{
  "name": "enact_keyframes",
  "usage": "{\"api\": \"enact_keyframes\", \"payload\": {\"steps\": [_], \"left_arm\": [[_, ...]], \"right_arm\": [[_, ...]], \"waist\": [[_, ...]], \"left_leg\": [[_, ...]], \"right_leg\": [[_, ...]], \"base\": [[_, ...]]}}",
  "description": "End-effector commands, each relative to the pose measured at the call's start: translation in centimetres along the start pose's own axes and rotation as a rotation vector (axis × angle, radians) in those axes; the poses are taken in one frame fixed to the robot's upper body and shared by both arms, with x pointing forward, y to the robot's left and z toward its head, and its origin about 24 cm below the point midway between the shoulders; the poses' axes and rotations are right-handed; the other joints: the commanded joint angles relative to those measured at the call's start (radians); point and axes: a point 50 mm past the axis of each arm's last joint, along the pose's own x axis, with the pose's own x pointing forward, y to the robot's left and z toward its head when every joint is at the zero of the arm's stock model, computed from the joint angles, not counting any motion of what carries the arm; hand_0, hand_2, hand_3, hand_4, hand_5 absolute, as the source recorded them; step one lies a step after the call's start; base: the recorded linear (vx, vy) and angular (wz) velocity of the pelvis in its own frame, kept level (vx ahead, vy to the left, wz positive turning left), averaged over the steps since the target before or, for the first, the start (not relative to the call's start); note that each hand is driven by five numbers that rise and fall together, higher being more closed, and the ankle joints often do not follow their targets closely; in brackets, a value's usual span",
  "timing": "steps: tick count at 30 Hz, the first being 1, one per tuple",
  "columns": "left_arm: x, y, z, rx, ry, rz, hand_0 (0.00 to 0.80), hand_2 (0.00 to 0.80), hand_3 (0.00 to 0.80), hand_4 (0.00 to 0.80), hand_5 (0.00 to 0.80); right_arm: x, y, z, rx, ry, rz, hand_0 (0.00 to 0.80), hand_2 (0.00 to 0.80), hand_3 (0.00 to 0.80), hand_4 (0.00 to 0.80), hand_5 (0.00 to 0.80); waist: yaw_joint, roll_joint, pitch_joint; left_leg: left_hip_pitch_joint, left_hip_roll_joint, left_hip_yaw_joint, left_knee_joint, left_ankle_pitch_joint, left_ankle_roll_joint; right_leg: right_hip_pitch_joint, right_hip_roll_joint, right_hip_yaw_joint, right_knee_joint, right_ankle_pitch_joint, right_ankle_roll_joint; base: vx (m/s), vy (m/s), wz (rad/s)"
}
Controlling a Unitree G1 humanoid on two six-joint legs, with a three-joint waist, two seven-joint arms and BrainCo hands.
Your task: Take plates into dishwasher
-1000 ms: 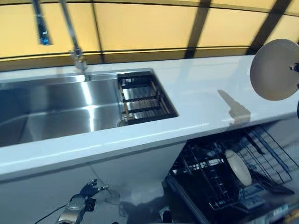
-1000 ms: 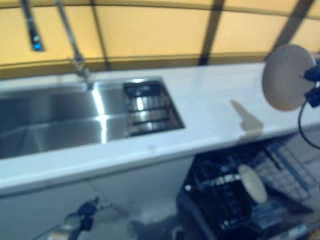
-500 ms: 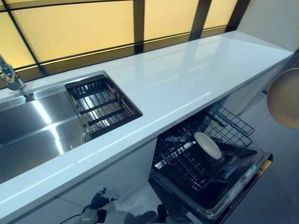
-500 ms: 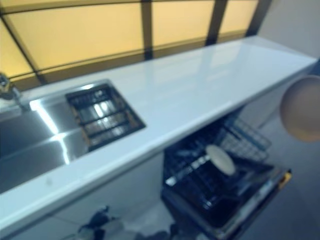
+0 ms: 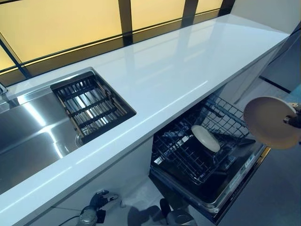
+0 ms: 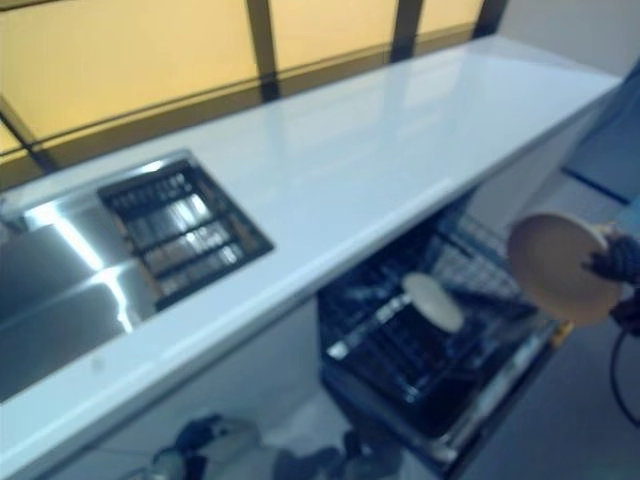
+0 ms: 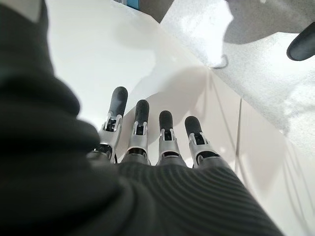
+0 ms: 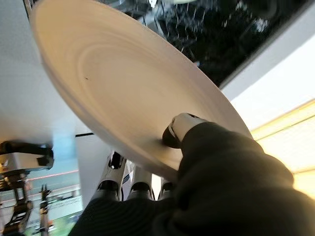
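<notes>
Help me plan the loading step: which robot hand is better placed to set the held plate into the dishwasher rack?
The right robot hand: it already pinches the plate beside the open dishwasher rack. The left robot hand hangs low, open and empty.

A long white countertop [image 5: 188, 70] is seen running from 8 o'clock up to 2 o'clock, backed by a row of amber-lit panels [image 5: 61, 23] divided by dark bars. A steel sink [image 5: 28, 132] is set into it at 9 o'clock — a dark slatted rack [image 5: 89, 104] is fitted in the basin's right end. Pale floor [image 5: 277, 197] is shown at 5 o'clock.
</notes>
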Motion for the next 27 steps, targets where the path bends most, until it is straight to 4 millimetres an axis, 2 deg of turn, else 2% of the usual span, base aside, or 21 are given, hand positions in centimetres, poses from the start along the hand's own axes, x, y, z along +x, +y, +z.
{"api": "enact_keyframes", "payload": {"steps": [1, 11, 27], "left_arm": [[0.5, 3.0, 1.6, -0.013, -0.056, 0.103, 0.0, 0.0, 0.0, 0.0, 0.0], [0.5, 2.5, 1.4, -0.052, -0.042, 0.081, 0.0, 0.0, 0.0, 0.0, 0.0], [0.6, 2.4, 1.6, -0.056, -0.042, 0.093, 0.0, 0.0, 0.0, 0.0, 0.0]], "right_arm": [[-0.2, -1.2, 2.1, -0.038, -0.092, -0.093, 0.8, 0.8, 0.8, 0.8, 0.8], [0.0, 2.5, 3.7, -0.068, -0.145, 0.033, 0.8, 0.8, 0.8, 0.8, 0.8], [0.8, 6.6, 5.2, -0.065, -0.159, 0.167, 0.8, 0.8, 0.8, 0.8, 0.8]], "waist": [[0.029, -0.05, -0.016], [0.041, -0.042, 0.005], [0.072, -0.04, 0.021]], "left_leg": [[0.061, -0.014, -0.001, 0.005, -0.064, 0.061], [0.054, -0.024, -0.011, 0.009, -0.064, 0.068], [0.048, -0.029, -0.029, 0.012, -0.06, 0.071]], "right_leg": [[0.011, -0.018, -0.034, 0.017, -0.013, 0.067], [0.007, -0.027, -0.038, 0.021, -0.011, 0.068], [0.012, -0.041, -0.053, 0.021, -0.008, 0.072]], "base": [[0.0, 0.0, 0.0], [0.0, 0.0, 0.0], [0.0, 0.0, 0.0]]}}
